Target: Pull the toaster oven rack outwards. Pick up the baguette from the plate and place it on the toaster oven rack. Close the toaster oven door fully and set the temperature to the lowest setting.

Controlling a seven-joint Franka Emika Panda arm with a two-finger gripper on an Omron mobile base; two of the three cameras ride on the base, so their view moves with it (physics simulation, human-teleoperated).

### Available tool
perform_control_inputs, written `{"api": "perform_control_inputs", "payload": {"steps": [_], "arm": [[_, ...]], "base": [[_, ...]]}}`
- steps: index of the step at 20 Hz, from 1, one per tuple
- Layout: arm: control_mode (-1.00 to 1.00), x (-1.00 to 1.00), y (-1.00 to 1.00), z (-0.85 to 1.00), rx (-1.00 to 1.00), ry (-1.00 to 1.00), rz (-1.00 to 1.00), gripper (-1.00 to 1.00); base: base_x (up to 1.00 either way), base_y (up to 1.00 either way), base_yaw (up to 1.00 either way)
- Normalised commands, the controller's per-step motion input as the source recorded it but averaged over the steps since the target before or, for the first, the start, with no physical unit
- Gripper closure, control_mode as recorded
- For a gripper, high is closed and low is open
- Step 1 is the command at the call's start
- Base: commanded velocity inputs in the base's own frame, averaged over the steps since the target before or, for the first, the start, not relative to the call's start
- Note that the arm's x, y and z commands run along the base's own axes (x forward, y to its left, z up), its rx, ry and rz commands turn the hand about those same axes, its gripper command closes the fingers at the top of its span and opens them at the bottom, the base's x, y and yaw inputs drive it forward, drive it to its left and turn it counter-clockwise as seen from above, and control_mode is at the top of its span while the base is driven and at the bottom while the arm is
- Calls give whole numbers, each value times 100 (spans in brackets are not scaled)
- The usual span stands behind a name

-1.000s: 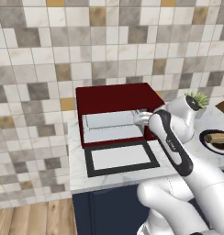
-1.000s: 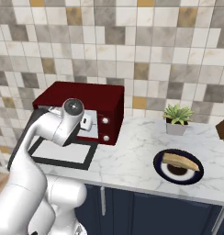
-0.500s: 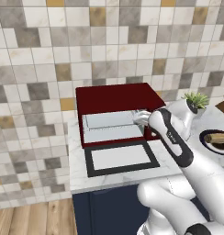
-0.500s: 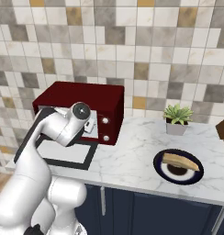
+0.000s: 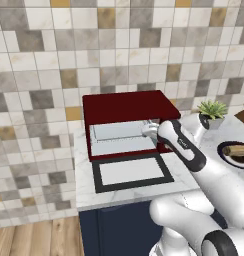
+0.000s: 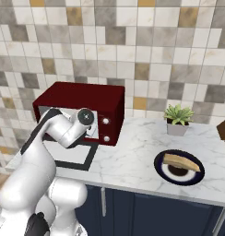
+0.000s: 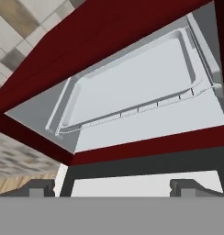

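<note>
The gripper has been brought closer to the mouth of the toaster oven over the last second, jaws spread wide and empty. The toaster oven rack is seen inside the cavity, not yet pulled out, above the lowered toaster oven door. The baguette is left on the plate, far right.

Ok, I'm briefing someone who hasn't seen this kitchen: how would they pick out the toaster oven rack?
Find the dark red toaster oven on the marble counter, with its black-framed door folded down flat. Inside the open cavity lies the rack, a pale grey tray with thin raised metal edges, unlike the door's flat window.
</note>
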Motion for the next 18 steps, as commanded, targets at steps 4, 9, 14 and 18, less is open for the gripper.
{"api": "perform_control_inputs", "payload": {"steps": [4, 9, 14, 18], "arm": [[-100, 29, 0, -21, 10, 0, 0, -100], [-100, 25, 0, -8, 2, 0, -1, -100], [-100, 16, 0, 0, 0, 1, -9, -100], [-100, 15, 1, 0, 0, 4, -6, -100]], "base": [[0, 0, 0], [0, 0, 0], [0, 0, 0], [0, 0, 0]]}}
